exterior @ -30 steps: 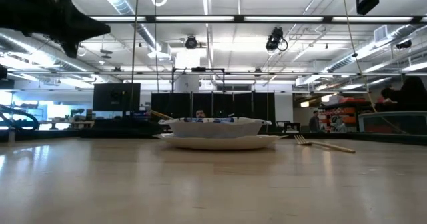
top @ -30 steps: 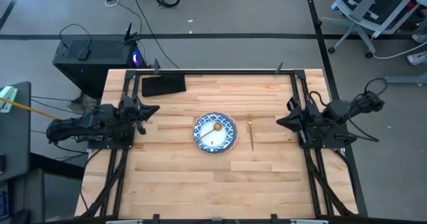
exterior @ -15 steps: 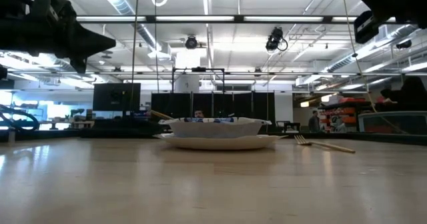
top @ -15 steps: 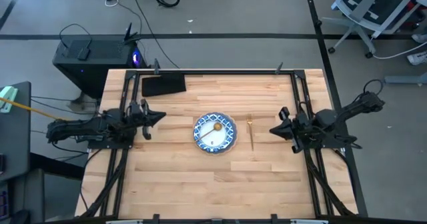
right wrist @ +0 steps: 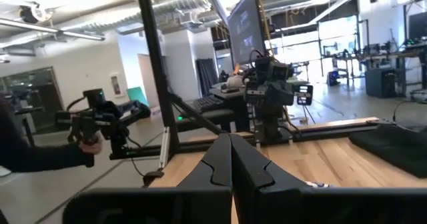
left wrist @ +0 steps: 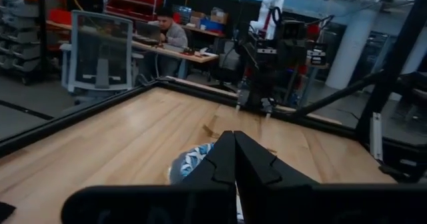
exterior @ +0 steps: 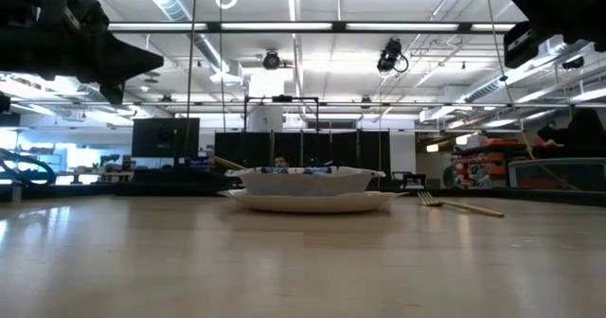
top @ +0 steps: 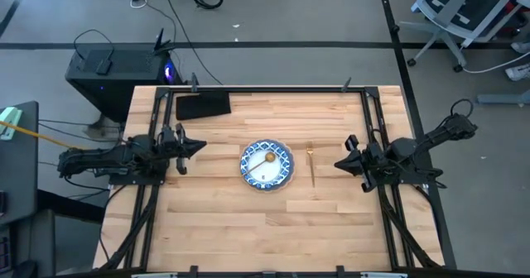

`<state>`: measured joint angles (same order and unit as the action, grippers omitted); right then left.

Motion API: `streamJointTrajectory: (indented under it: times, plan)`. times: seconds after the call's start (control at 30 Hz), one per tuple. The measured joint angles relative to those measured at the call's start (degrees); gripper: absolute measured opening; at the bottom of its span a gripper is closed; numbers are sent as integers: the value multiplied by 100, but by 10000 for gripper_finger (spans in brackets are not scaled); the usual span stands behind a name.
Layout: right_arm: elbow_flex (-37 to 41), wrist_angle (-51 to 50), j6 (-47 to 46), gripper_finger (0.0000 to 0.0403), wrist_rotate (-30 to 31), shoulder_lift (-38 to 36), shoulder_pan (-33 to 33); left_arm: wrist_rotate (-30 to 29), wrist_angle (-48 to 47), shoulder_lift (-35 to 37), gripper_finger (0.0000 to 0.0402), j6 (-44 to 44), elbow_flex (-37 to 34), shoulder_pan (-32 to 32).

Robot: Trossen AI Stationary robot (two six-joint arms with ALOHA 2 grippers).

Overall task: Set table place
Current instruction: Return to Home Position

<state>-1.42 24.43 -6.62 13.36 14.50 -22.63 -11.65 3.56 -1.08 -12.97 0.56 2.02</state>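
A blue-and-white patterned dish [top: 273, 172] sits on a round plate [exterior: 312, 203] at the middle of the table [top: 232, 228]. A gold spoon [top: 269, 156] lies in the dish. To the plate's right a gold fork [top: 311, 166] lies flat on the wood, tines toward the far edge. A black napkin [top: 203, 105] lies flat at the far left corner. My left gripper [top: 199, 145] hovers left of the plate, shut and empty, pointing level at it. My right gripper [top: 338, 164] hovers right of the fork, shut and empty.
Black metal rails [top: 273, 88] edge the table. A dark computer box [top: 116, 67] stands beyond the far left corner and an office chair [top: 460, 9] at the far right. A person's hand [right wrist: 90, 144] holds a device beyond the table's left side.
Both arms have sunk toward the table. The right gripper came down farther and moved a little toward the near edge and the fork. The left gripper dropped slightly, then kept still. Both stayed shut. The tableware has not moved.
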Motion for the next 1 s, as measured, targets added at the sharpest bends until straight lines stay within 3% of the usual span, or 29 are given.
streamJointTrajectory:
  times: [0.5,0.77,1.0]
  plan:
    - [102,-72,269,12,-16,2,0,74,-101,-2,8,-326,2,0]
    - [102,-125,125,21,-16,2,0,62,-81,-2,40,-293,2,0]
    - [100,-126,124,20,-16,2,0,58,-78,-2,41,-293,2,0]
